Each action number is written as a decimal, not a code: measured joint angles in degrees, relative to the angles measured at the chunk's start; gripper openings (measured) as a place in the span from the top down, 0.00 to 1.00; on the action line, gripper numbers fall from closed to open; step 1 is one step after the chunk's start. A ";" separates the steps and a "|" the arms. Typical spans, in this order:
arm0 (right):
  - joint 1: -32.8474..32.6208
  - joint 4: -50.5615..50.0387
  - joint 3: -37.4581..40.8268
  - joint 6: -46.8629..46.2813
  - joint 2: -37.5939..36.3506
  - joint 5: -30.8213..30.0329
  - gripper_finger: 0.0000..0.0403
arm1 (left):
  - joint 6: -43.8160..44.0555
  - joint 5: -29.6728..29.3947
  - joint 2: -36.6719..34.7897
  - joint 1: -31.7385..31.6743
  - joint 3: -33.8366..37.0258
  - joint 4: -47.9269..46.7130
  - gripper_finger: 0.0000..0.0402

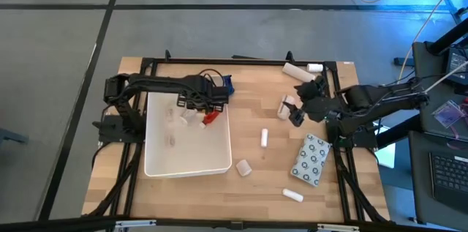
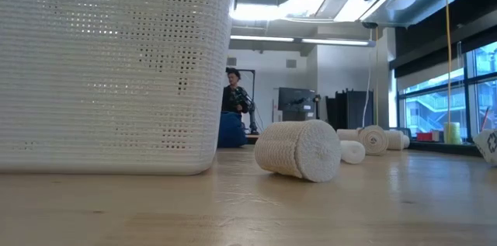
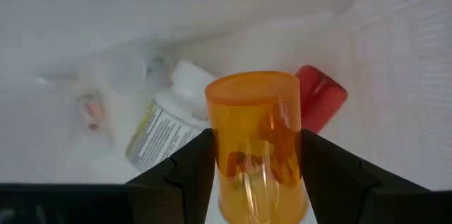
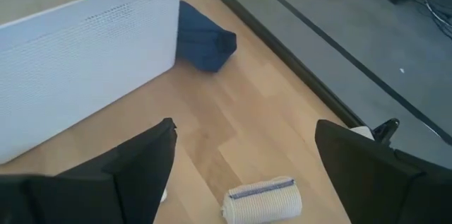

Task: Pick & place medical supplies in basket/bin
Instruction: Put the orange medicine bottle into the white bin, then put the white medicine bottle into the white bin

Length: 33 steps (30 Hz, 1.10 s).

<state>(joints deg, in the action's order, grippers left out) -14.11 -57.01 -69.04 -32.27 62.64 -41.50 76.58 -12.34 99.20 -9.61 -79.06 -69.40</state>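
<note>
My left gripper (image 1: 207, 113) hangs over the far right corner of the white bin (image 1: 157, 160), shut on an orange pill bottle (image 3: 258, 146). On the bin floor below lie a white bottle (image 3: 169, 126) and a red bottle (image 3: 321, 97). My right gripper (image 1: 294, 112) stands open above the table to the right of the bin, touching nothing; a beige roll (image 4: 263, 199) lies on the wood under it. A blue cloth (image 4: 205, 40) lies on the table by the bin's far right corner. My left gripper pinches the orange pill bottle by its two sides (image 3: 220, 155) between the two fingers. The fingers come from above, pointing down into the bin. The bottle sticks out past the fingertips, its flat orange end (image 3: 251, 86) toward the bin floor and clear of it.
Right of the bin, on the table, lie a small white roll (image 1: 265, 137), a beige roll (image 2: 299, 149), a dotted flat packet (image 1: 311, 159) and a white tube (image 1: 293, 195). More rolls (image 1: 296, 71) lie at the far edge. A black frame (image 1: 219, 61) borders the table.
</note>
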 joint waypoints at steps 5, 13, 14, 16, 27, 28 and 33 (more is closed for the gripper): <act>1.04 0.04 0.00 -0.07 1.29 -0.01 0.16 | 0.63 1.42 0.02 -0.72 4.49 3.35 0.55; 1.35 0.24 0.00 -0.02 3.25 0.03 0.16 | 0.49 0.08 0.02 -0.70 9.31 6.96 0.55; 1.35 0.25 0.00 -0.02 3.42 0.03 0.16 | -0.09 0.20 0.02 -0.70 9.65 7.53 0.54; 1.35 0.24 0.00 -0.02 3.73 0.08 0.16 | -0.72 0.96 0.02 -0.70 10.16 9.19 0.52; 1.35 0.21 0.00 -0.02 3.77 1.28 0.16 | -1.86 -0.02 0.02 -0.74 10.37 9.41 0.44; 1.35 0.19 0.00 -0.02 3.77 1.28 0.16 | -1.89 -0.04 -0.06 -0.74 10.37 9.32 0.44; 1.35 -0.11 0.00 0.08 3.77 2.61 0.16 | -2.36 -1.85 -2.79 -0.59 8.92 8.06 0.44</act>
<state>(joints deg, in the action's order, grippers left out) -12.75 -57.12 -69.04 -32.19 66.41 -38.89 74.22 -14.19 96.41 -10.19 -70.14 -61.34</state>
